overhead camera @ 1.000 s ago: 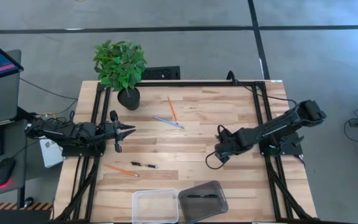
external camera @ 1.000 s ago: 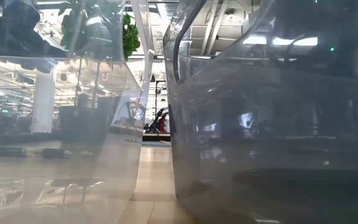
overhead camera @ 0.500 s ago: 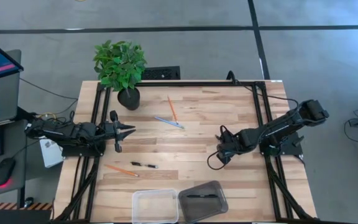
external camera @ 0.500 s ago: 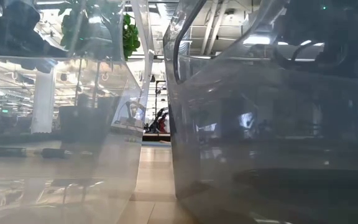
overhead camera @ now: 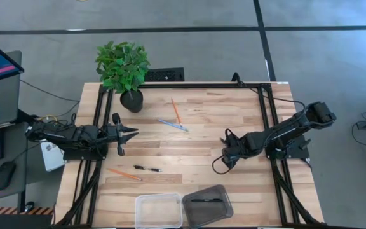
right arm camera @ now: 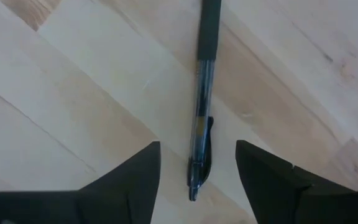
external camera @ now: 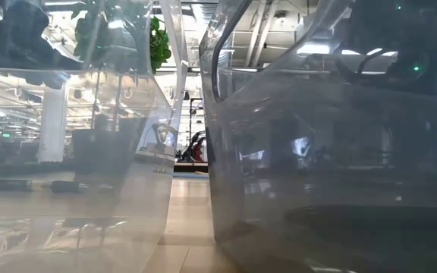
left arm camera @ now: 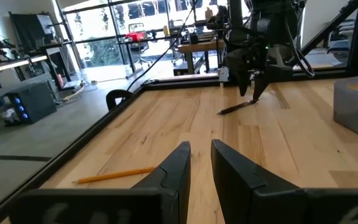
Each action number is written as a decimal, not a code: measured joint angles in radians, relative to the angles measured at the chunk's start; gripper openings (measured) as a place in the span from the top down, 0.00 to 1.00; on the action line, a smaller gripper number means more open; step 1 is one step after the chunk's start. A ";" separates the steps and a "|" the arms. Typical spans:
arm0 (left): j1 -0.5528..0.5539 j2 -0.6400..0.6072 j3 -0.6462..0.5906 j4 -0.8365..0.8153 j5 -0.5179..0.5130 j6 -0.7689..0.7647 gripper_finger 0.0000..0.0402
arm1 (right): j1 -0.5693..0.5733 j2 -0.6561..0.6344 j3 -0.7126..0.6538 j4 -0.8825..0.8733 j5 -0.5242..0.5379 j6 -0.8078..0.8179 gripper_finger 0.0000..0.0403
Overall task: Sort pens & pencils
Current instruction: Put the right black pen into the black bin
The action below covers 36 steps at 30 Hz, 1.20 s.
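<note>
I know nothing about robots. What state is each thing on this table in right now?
Right gripper: open, straddling a pen, not gripping.
Straddled pen: flat on the table.
Second pen: loose on the table.
Third pen: inside the dark bin.
Dark bin: holds one pen.
Clear bin: empty.
Far orange pencil: loose.
Near orange pencil: loose.
Blue-grey pencil: loose.
Left gripper: at left, holding nothing.
Plant: upright.

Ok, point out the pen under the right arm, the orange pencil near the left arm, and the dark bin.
pen (right arm camera: 204, 106): right wrist view, middle of its clear barrel.
orange pencil (overhead camera: 125, 173): high view, middle of its shaft.
dark bin (overhead camera: 221, 193): high view, its far rim.
</note>
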 joint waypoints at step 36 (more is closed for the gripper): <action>0.000 0.000 0.000 0.000 0.000 0.000 0.86 | 0.031 -0.003 -0.111 0.106 -0.039 0.003 0.85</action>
